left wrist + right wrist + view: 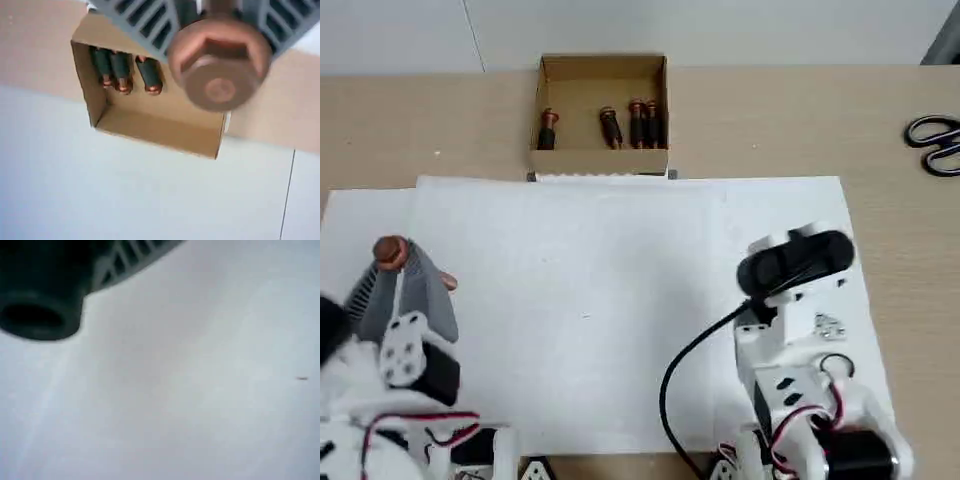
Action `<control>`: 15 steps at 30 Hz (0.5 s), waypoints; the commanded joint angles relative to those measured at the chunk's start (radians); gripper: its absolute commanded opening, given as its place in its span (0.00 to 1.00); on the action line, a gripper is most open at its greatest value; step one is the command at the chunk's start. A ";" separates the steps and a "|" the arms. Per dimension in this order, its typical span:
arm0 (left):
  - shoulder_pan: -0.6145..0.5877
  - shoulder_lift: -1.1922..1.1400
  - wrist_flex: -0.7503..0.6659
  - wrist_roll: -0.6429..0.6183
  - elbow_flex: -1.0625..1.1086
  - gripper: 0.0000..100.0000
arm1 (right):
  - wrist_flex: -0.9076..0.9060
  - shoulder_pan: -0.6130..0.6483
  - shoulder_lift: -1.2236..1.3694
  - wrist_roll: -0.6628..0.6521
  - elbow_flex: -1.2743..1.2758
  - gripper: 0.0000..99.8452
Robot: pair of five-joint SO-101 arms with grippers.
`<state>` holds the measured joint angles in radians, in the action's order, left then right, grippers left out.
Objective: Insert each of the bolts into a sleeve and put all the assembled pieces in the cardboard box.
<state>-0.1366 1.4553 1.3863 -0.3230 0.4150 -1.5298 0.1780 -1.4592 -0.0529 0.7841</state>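
Four assembled pieces, copper bolts seated in black sleeves, lie in the open brown cardboard box at the far side of the tan table. Three sit close together; one lies apart near the opposite wall.

Left gripper: clamped on a copper-coloured hex-head bolt, raised over the near left part of the white paper sheet. A copper tip shows past the other side of the grey fingers. Judgement: it is gripped across the shank, which leaves an end free to enter a sleeve.

Right gripper: appears closed on a black cylindrical sleeve, held clear of the sheet on the near right side. The open bore is uncovered, presumably so that the bolt can go in.

The two arms stand well apart, so bolt and sleeve are not yet mated. Judgement: this is the fifth pair, at the alignment step. The main risk is an off-axis approach jamming the bolt at the bore.

Black-handled scissors lie at the far right edge, well away from the work.
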 commanded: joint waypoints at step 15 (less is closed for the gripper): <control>-0.003 0.365 -0.167 -0.080 0.418 0.01 | 0.291 0.229 -0.357 0.003 0.440 0.00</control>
<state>-0.1366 1.8098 1.2942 -0.3675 0.8309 -1.3119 0.3728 -1.8059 -0.0529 1.1999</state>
